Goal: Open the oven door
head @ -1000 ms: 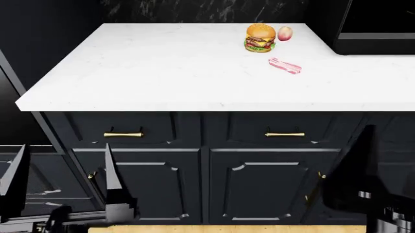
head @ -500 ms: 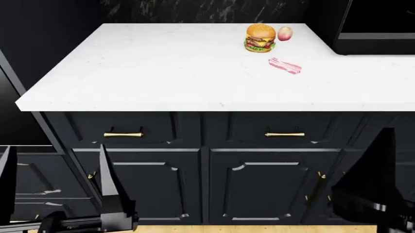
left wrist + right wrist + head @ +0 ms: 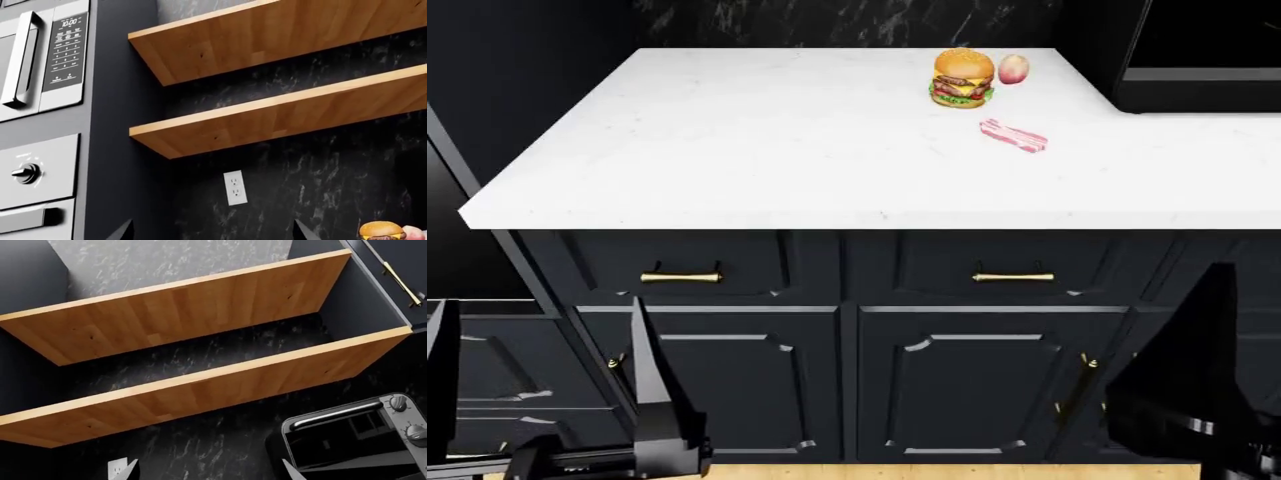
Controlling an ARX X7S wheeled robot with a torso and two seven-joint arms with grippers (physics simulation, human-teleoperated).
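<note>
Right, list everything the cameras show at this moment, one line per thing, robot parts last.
countertop: one, white, over the dark cabinets
burger: one, tan bun with layers, far on the countertop
egg-shaped item: one, pinkish, just beside the burger
bacon strip: one, pink, nearer than the burger
brass handles: two on the drawers, gold
wooden shelves: two, light brown, on the dark marbled wall
wall outlet: one, white, under the lower shelf
built-in microwave: one, silver, in the tall unit
toaster oven: one, black with grey knobs, below the shelves
left gripper: black, open, low, holding nothing
right gripper: only dark fingertips show, apart, holding nothing
</note>
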